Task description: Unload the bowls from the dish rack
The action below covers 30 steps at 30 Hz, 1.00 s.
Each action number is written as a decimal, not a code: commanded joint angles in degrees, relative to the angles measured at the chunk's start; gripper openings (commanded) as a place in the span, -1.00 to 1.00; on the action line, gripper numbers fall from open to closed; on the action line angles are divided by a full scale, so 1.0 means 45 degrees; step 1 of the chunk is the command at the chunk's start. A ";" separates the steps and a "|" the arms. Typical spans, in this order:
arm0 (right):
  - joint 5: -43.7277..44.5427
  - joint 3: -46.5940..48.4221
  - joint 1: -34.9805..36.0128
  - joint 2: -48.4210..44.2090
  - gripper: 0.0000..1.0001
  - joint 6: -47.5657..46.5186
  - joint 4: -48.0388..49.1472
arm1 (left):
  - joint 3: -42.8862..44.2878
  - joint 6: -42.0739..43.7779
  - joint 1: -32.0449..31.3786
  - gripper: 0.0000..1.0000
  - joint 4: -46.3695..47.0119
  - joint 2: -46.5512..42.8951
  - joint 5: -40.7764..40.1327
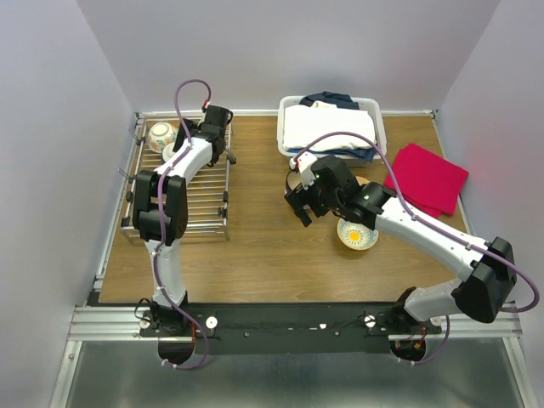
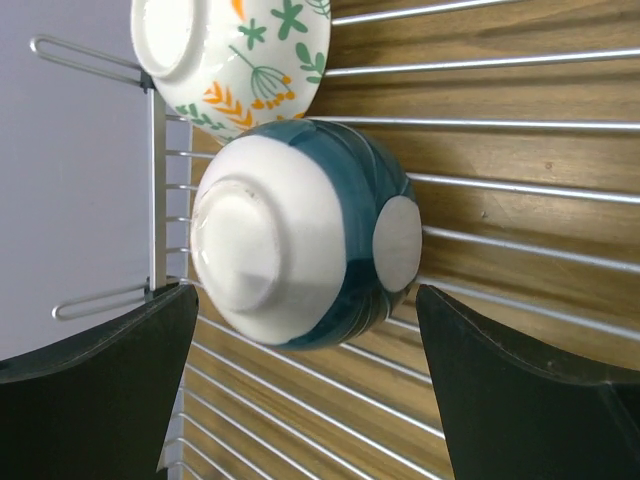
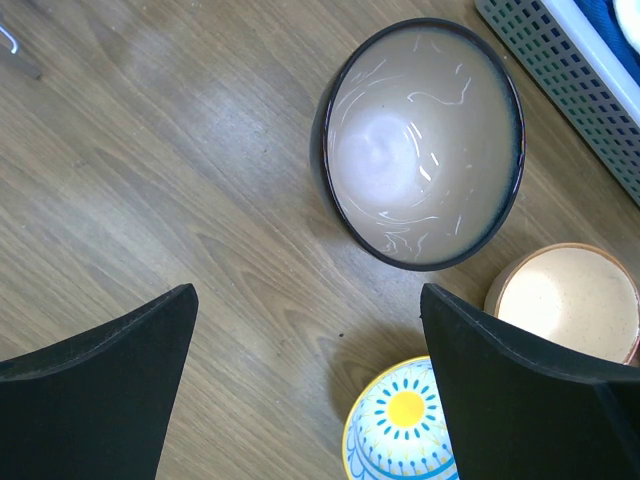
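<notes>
Left gripper [image 2: 305, 292]: jaws apart, over upturned teal bowl [image 2: 300, 250], frame centre-left.
Right gripper [image 3: 307, 292]: jaws apart, empty.
Handling: lower squarely, clear of floral bowl [image 2: 240, 60] at upper left, then close.

Wood table [image 1: 255, 255], dish rack [image 1: 204, 200] left, wht basket [image 1: 381, 127] back, red cloth [image 1: 425, 178] rt, 3 bowls [image 1: 357, 234] ctr

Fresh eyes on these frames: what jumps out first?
An upturned teal bowl lies on the dish rack beside a floral bowl, framed by the open left gripper. By the open right gripper, a dark-rimmed bowl, a sun-patterned bowl and a cream bowl sit on the wooden table.
</notes>
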 commanded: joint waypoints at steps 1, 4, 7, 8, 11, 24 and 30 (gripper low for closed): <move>0.0181 -0.0119 0.0027 -0.0124 1.00 0.0266 -0.0194 | 0.1024 0.0339 0.0017 0.98 -0.0171 0.0865 -0.0582; 0.0220 -0.0138 0.0027 -0.0027 1.00 0.0324 -0.0233 | 0.1200 0.0280 0.0017 0.98 -0.0289 0.1353 -0.0387; 0.0162 -0.0197 0.0027 0.0052 1.00 0.0383 -0.0213 | 0.1337 0.0241 0.0017 0.98 -0.0484 0.1880 -0.0581; 0.0162 -0.0197 0.0027 0.0052 1.00 0.0402 -0.0194 | 0.1318 0.0241 0.0017 0.98 -0.0523 0.2113 -0.0678; 0.0103 -0.0255 0.0027 0.0130 1.00 0.0422 -0.0175 | 0.1337 0.0241 0.0017 0.98 -0.0659 0.2524 -0.1146; -0.0151 -0.0587 0.0027 0.0247 1.00 0.0520 0.0158 | 0.0791 0.0886 0.0017 0.98 -0.0152 0.3386 -0.3042; -0.0151 -0.0763 0.0027 0.0227 1.00 0.0559 0.0275 | 0.0342 0.0964 0.0017 0.83 0.0024 0.2898 -0.3316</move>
